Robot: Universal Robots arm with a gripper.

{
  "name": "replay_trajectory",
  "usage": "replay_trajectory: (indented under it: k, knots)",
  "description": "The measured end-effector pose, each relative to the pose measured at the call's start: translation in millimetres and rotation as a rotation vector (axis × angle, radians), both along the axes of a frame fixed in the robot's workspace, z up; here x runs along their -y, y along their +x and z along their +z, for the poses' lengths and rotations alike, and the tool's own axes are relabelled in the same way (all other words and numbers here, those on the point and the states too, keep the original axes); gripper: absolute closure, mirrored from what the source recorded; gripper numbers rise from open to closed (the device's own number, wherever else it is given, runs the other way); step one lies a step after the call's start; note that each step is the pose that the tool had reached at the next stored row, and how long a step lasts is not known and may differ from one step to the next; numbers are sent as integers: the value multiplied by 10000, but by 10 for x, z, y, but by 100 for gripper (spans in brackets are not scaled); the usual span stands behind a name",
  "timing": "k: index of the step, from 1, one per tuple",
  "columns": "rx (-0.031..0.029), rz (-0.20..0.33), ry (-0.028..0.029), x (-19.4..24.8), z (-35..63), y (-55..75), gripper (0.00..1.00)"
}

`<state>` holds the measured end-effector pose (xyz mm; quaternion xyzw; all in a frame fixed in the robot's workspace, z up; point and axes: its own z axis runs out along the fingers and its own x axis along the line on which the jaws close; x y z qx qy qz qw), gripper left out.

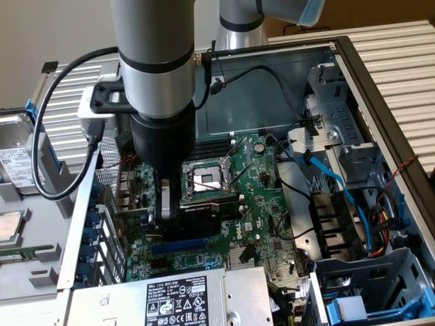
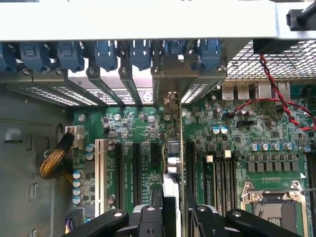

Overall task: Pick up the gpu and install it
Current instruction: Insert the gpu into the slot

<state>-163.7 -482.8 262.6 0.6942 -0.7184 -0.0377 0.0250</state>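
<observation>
**Holding the gpu edge-on over the motherboard slots**

Pinching the gpu (image 2: 173,163) between its black fingers (image 2: 148,217), the gripper (image 2: 170,217) sits low inside the open computer case (image 1: 380,88). In the wrist view the card is seen edge-on, upright, its thin edge running from the fingers toward the rear bracket row, lined up with the expansion slots (image 2: 136,168) on the motherboard (image 2: 232,133). Whether the card is seated in a slot cannot be told. White slot (image 2: 100,168) and black slots lie beside it. Further out, the blue slot-cover latches (image 2: 106,52) line the rear wall, with a red-black twisted wire (image 2: 276,94) crossing the board corner.

Exterior view: gripper (image 1: 166,204) down by the board, gpu (image 1: 204,204) showing a dark shroud just next to the CPU socket (image 1: 207,176). A blue slot (image 1: 178,246) lies nearer the camera, then the power supply (image 1: 170,299) with its label. Beyond, the grey arm (image 1: 153,61) rises up; black cable (image 1: 61,122) loops on the exterior view's left. Drive cage (image 1: 340,136) and blue SATA cable (image 1: 333,180) on the exterior view's right.
</observation>
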Motion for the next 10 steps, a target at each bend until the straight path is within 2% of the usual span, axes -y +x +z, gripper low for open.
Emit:
replay_trajectory:
  k: [10]
  knots:
    - [-2, 0, 0, -2, -16, 0, 73]
